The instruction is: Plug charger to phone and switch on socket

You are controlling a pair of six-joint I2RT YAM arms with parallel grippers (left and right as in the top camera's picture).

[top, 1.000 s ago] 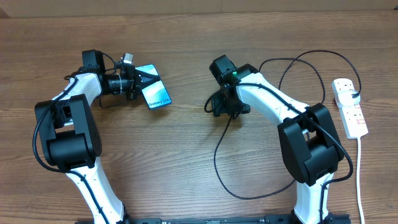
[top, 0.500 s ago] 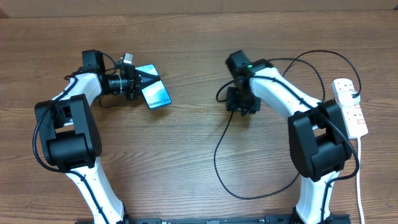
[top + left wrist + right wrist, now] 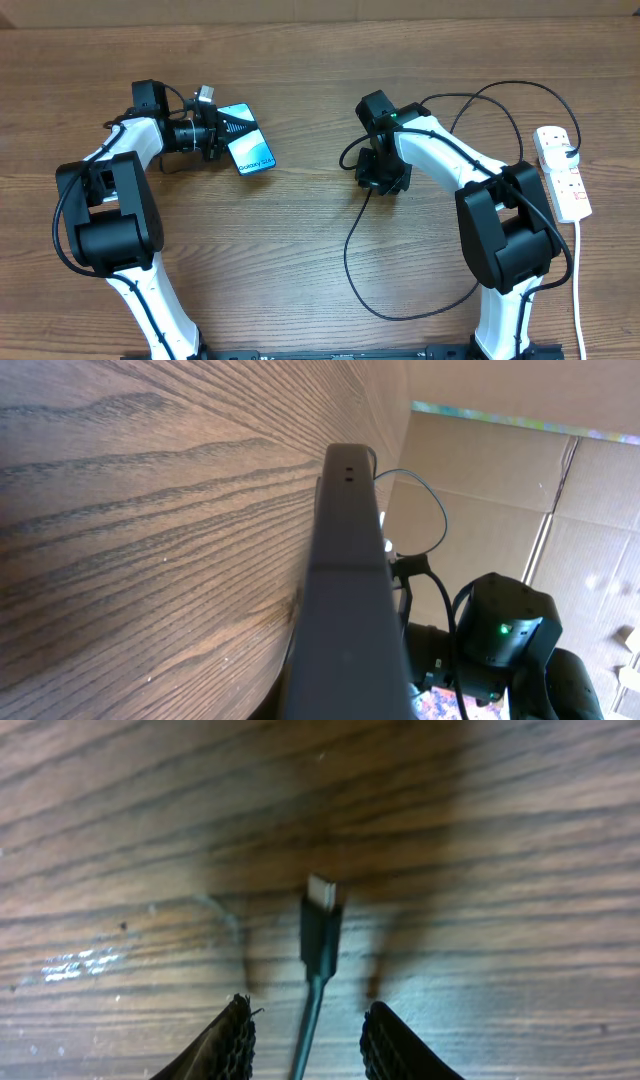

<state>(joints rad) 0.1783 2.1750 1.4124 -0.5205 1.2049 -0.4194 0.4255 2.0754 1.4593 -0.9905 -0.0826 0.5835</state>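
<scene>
Wood-grain table (image 3: 300,300), cardboard backdrop (image 3: 500,470).

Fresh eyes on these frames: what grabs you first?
The lit phone at upper left, clamped by the left gripper. At centre, the right gripper hovers over the charger, whose plug tip shows between its parted fingers. The socket lies at far right.

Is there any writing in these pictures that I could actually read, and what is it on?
"Galaxy": on the lit screen of the phone; the characters after it are too small to read for sure.
Any markings on the socket are too small to read.
Both wrist views show no text.
</scene>
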